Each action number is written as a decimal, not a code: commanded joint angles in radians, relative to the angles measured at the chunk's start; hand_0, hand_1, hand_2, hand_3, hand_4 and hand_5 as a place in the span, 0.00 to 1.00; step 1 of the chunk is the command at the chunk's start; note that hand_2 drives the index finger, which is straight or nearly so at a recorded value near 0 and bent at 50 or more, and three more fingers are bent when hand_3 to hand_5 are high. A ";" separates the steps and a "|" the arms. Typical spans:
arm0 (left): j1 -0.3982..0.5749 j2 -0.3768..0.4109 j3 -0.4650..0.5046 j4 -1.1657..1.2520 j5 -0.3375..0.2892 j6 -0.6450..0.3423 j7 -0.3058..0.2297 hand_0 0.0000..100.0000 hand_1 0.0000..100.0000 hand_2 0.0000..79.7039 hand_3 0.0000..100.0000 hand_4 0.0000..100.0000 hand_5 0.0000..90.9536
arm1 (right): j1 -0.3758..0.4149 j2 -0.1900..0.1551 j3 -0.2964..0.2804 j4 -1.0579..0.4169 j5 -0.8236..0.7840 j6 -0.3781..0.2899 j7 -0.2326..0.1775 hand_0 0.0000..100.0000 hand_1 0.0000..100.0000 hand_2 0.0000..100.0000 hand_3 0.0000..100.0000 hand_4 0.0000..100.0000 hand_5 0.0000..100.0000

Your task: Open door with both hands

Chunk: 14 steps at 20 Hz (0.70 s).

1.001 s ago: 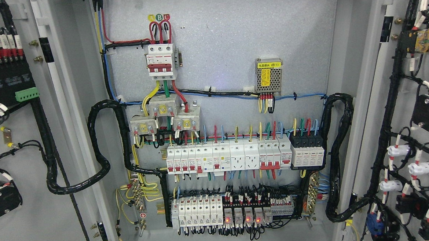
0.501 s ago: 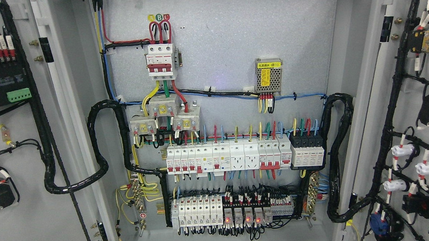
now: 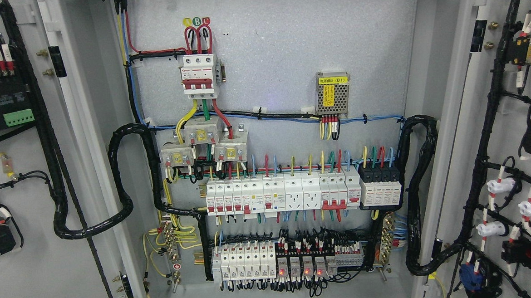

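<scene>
Both doors of a grey electrical cabinet stand swung wide. The left door [image 3: 31, 270] shows its inner face at the picture's left, carrying black terminal blocks, a green connector and black cable. The right door [image 3: 500, 123] shows its inner face at the right, with black wiring looms and white-and-black button backs. Between them the cabinet's back panel [image 3: 288, 66] is fully exposed. Neither of my hands nor any arm shows in the head view.
On the back panel sit a red-handled main breaker [image 3: 199, 76], a small mesh-covered power module [image 3: 333, 95], a row of white breakers [image 3: 281, 193] and a lower row of relays with red lights [image 3: 298, 261]. Thick black cable loops [image 3: 123, 206] run to each door.
Both doors have swung further outward: the parts on the left door slid left, those on the right door slid right. The back panel has not moved.
</scene>
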<state>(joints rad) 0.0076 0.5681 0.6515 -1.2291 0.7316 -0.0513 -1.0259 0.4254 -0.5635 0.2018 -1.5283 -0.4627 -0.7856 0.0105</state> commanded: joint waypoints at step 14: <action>0.008 0.006 -0.016 -0.047 -0.001 -0.001 0.001 0.30 0.00 0.03 0.03 0.04 0.00 | -0.008 -0.010 0.008 0.005 0.001 0.000 0.000 0.22 0.00 0.00 0.00 0.00 0.00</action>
<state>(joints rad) 0.0008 0.5757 0.6414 -1.2332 0.7310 -0.0488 -1.0250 0.4192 -0.5729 0.2039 -1.5235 -0.4619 -0.7856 0.0108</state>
